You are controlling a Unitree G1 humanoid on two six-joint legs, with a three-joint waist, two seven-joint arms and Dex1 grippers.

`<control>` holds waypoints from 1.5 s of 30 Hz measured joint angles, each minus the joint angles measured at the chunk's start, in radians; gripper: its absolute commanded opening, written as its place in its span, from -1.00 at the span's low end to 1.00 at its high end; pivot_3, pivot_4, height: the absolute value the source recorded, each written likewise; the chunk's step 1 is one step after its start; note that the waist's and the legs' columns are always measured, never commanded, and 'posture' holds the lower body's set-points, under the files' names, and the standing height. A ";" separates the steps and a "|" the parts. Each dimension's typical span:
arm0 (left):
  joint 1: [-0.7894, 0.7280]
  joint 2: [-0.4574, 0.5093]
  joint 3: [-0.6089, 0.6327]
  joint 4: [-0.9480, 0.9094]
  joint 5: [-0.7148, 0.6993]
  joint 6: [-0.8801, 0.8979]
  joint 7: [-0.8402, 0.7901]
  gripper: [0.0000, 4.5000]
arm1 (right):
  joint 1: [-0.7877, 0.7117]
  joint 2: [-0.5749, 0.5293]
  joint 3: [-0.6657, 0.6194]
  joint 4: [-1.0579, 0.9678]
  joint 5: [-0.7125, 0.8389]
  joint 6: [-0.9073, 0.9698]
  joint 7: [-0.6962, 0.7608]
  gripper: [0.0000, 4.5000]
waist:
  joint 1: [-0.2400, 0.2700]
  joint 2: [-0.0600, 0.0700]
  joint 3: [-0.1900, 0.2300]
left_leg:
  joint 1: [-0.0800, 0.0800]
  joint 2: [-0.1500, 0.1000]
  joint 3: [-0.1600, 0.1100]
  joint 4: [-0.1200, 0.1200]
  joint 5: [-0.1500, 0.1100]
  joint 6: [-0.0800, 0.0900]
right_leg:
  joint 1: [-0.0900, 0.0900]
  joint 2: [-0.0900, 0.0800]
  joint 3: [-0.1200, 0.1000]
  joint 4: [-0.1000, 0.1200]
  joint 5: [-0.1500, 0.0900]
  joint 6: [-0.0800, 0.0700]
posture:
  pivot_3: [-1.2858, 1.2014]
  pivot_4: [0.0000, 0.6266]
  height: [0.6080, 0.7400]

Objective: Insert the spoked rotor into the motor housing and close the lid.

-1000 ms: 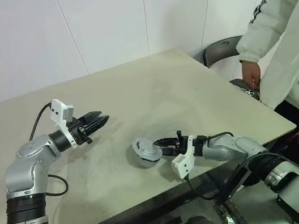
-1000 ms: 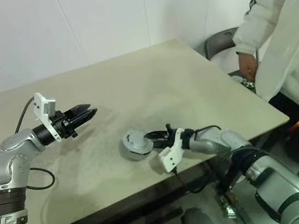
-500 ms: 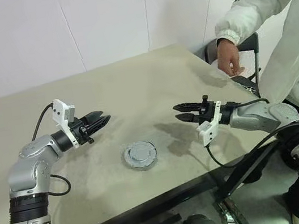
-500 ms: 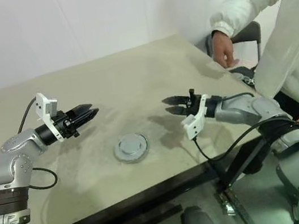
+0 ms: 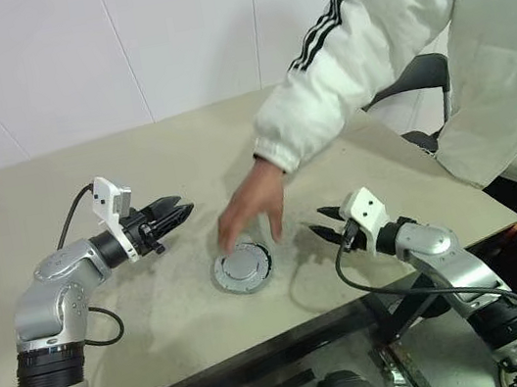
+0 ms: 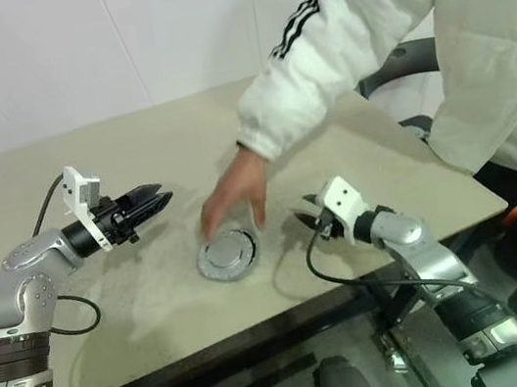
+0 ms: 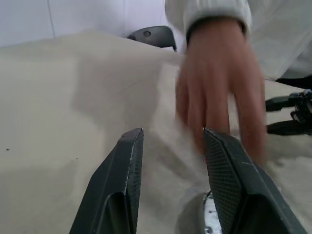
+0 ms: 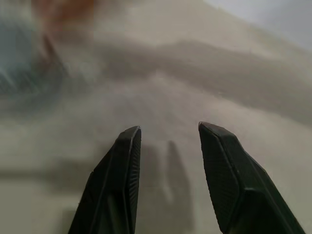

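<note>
Lid (image 5: 243, 266), flat round grey metal disc, on matte beige table (image 5: 61, 197).

Black capital letters stand on the chest of the person's white jacket (image 5: 505, 63), at the upper right corner of the left eye frame; the top line reads "BATTLE" before the frame edge cuts it off; a smaller line beneath begins "EK", the rest too small to tell; in the right eye frame the same print sits at the upper right, reading "BATTLEKID" or close to it, again cut at the edge; the smaller line below cannot be read.
</note>
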 measured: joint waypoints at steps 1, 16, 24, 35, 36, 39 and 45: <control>0.000 0.004 0.000 -0.002 -0.004 0.001 -0.006 -0.09 | -0.002 0.009 -0.014 -0.023 0.036 0.054 0.006 -0.12 | 0.001 0.000 0.000 | 0.000 0.000 0.000 0.000 0.000 0.000 | 0.000 0.000 0.000 0.000 0.000 0.000 | 0.03 -1.00 1.00; -0.004 0.019 -0.004 -0.006 -0.008 0.017 -0.029 -0.09 | -0.056 0.048 -0.054 -0.072 0.146 0.327 0.064 -0.12 | 0.014 0.000 0.000 | -0.007 0.000 0.001 -0.001 0.000 0.000 | -0.007 -0.001 0.000 -0.001 0.000 0.002 | 0.03 -1.00 1.00; -0.014 0.023 -0.004 0.003 -0.006 0.017 -0.030 -0.09 | -0.056 0.055 -0.054 -0.072 0.120 0.326 0.074 -0.12 | 0.028 0.000 0.000 | -0.018 -0.001 0.001 0.001 0.000 0.000 | -0.018 -0.001 -0.001 0.000 0.004 -0.001 | 0.03 -1.00 1.00; -0.024 0.023 -0.004 0.003 0.004 0.012 -0.034 -0.09 | -0.038 0.055 -0.054 -0.072 0.093 0.321 0.091 -0.12 | 0.026 0.000 0.000 | -0.018 -0.001 0.002 0.001 0.000 0.000 | -0.018 -0.001 -0.001 0.000 0.004 0.000 | 0.03 -1.00 1.00; -0.024 0.023 -0.004 0.003 0.005 0.012 -0.034 -0.09 | -0.037 0.055 -0.054 -0.072 0.092 0.321 0.092 -0.12 | 0.026 0.000 0.000 | -0.018 -0.001 0.002 0.001 0.000 0.000 | -0.018 -0.001 -0.001 0.000 0.004 0.000 | 0.03 -1.00 1.00; -0.024 0.023 -0.004 0.003 0.005 0.012 -0.035 -0.09 | -0.037 0.055 -0.054 -0.072 0.085 0.320 0.095 -0.12 | 0.027 0.000 0.000 | -0.018 -0.001 0.002 0.001 0.000 0.000 | -0.018 -0.001 -0.001 0.000 0.004 0.000 | 0.03 -1.00 1.00; -0.024 0.023 -0.004 0.003 0.006 0.012 -0.037 -0.09 | -0.032 0.058 -0.054 -0.072 0.075 0.320 0.096 -0.12 | 0.027 0.000 0.000 | -0.018 -0.001 0.002 0.001 0.000 0.000 | -0.018 -0.001 -0.001 0.000 0.004 0.000 | 0.03 -1.00 1.00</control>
